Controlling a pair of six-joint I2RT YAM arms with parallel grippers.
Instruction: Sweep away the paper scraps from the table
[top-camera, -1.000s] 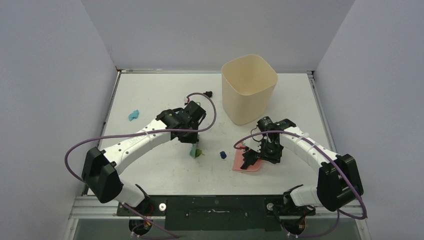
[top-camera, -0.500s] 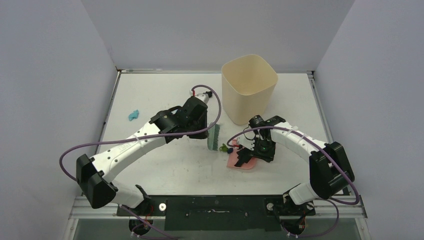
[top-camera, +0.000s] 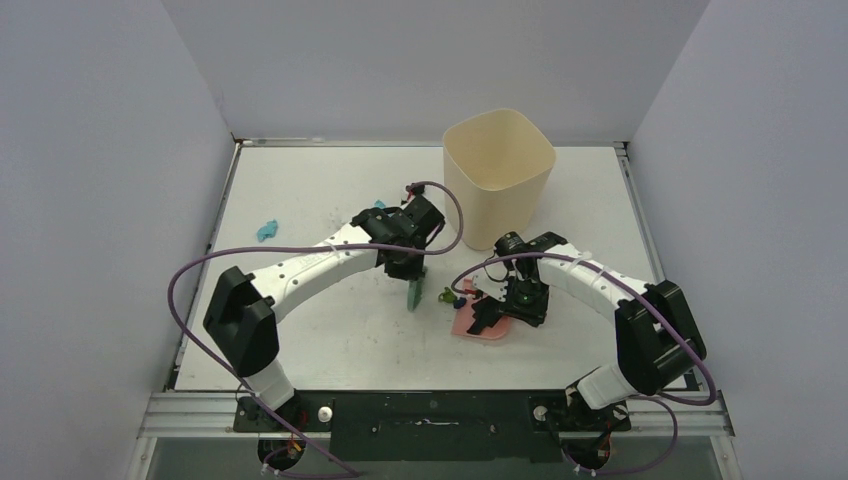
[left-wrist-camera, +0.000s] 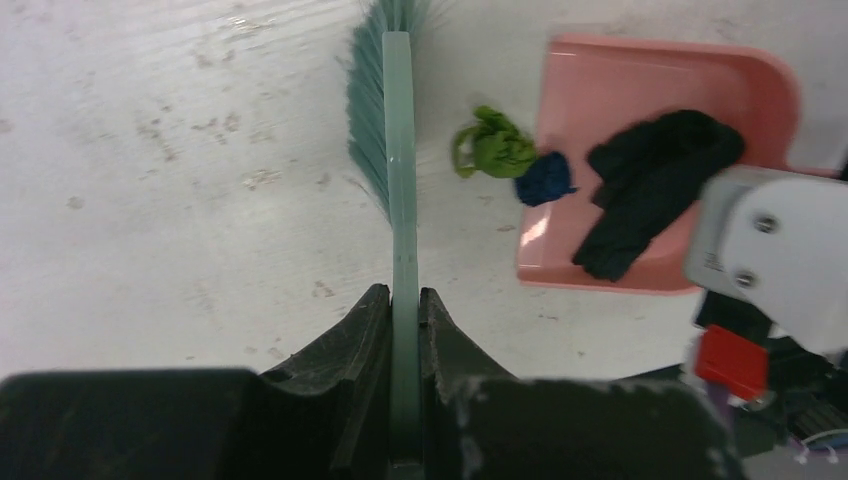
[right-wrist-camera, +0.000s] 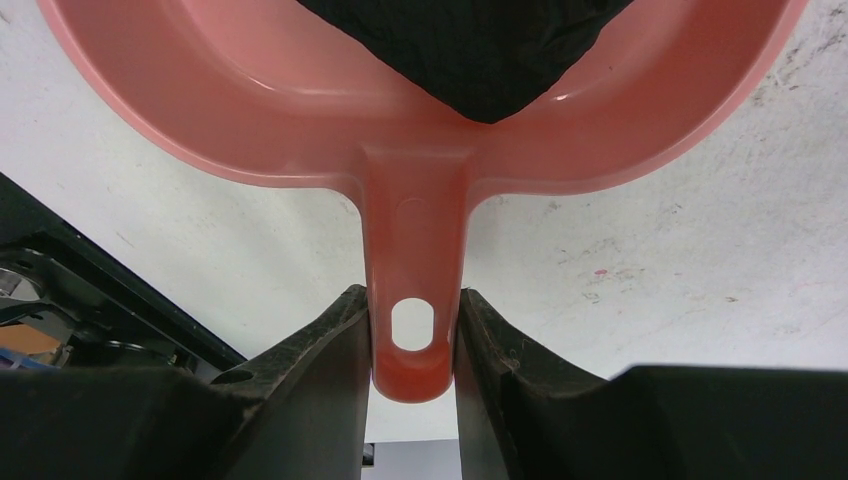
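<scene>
My left gripper (left-wrist-camera: 403, 295) is shut on the back of the green hand brush (left-wrist-camera: 400, 150), also in the top view (top-camera: 414, 293). The bristles point left, away from the scraps. A green scrap (left-wrist-camera: 492, 150) and a dark blue scrap (left-wrist-camera: 545, 177) lie touching at the lip of the pink dustpan (left-wrist-camera: 620, 90). A black scrap (left-wrist-camera: 655, 185) lies inside the pan. My right gripper (right-wrist-camera: 412, 300) is shut on the dustpan's handle, with the pan (right-wrist-camera: 300, 120) flat on the table (top-camera: 330, 340). A teal scrap (top-camera: 266, 231) lies alone at the far left.
A beige bin (top-camera: 498, 175) stands upright just behind the dustpan and both grippers. Metal rails edge the table. The left arm's purple cable loops over the middle of the table.
The brush swept right, pushing the green and blue scraps to the dustpan's lip, then drew back a little to the left. The dustpan shifted slightly left.
</scene>
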